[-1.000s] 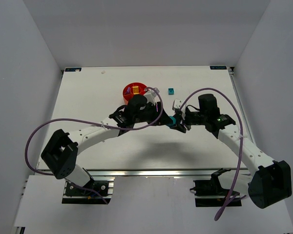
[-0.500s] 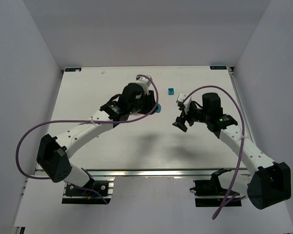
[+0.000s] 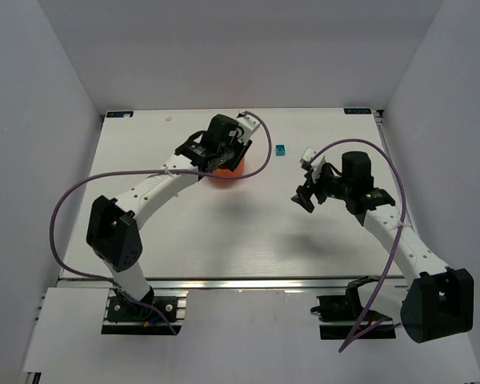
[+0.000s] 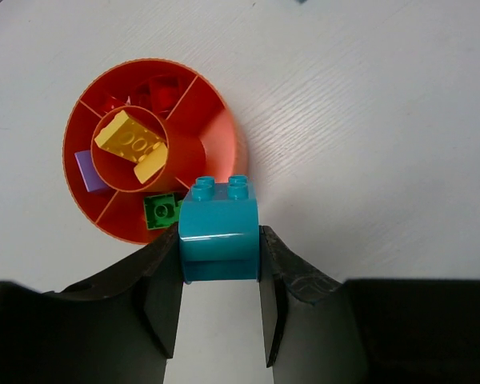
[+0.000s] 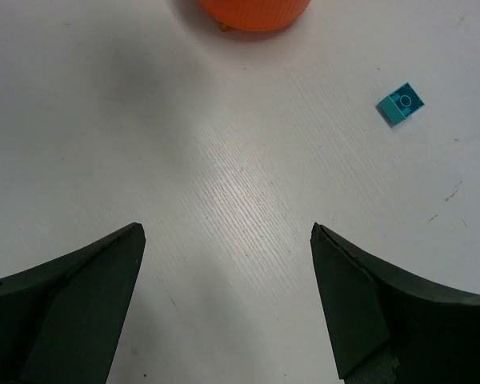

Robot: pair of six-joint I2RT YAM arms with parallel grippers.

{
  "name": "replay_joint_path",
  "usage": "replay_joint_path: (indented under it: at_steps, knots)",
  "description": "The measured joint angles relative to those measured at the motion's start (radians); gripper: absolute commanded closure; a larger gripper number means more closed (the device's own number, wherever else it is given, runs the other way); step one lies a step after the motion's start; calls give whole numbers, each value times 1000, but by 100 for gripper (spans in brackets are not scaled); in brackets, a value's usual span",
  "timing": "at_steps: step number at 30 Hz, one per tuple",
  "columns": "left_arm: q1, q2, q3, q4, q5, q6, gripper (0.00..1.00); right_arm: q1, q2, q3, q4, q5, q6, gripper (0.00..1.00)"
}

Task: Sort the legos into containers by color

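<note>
Left pincer [image 4: 220,244] clamps a cyan brick [image 4: 218,232], the bowl [image 4: 232,152] just ahead-left. Best advance over the vacant wedge [image 4: 210,120] beside the green brick [image 4: 162,210] before releasing. Right pincer [image 5: 228,240] gapes empty, a small cyan piece [image 5: 400,105] ahead-right of it.

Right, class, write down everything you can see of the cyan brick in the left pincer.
The cyan brick is glossy, smooth plastic, a chunky block with two round studs showing on its end farthest from the wrist. The left pincer clamps it, one dark finger pressed on each side. It hangs level over the near rim of the orange-red bowl, beside the compartment with a green brick. Whether it touches the rim cannot be told.
</note>
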Motion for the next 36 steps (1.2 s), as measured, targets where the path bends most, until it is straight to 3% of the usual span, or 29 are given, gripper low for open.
replay_joint_path:
  at_steps: [7, 28, 31, 33, 36]
  knots:
    - [32, 135, 87, -28, -11, 92, 100, -30, -2, -7, 0, -21, 0, 11]
    - [34, 223, 89, 17, -47, 152, 96, -75, -8, -13, 0, -79, 5, 11]
    - [34, 228, 93, 31, -51, 152, 91, -80, -8, -13, 0, -86, 5, 11]
    - [34, 235, 98, 35, -55, 152, 77, -82, -8, -13, 0, -92, 5, 11]
    - [33, 253, 117, 35, -58, 151, 65, -86, -8, -13, 0, -98, 5, 11]
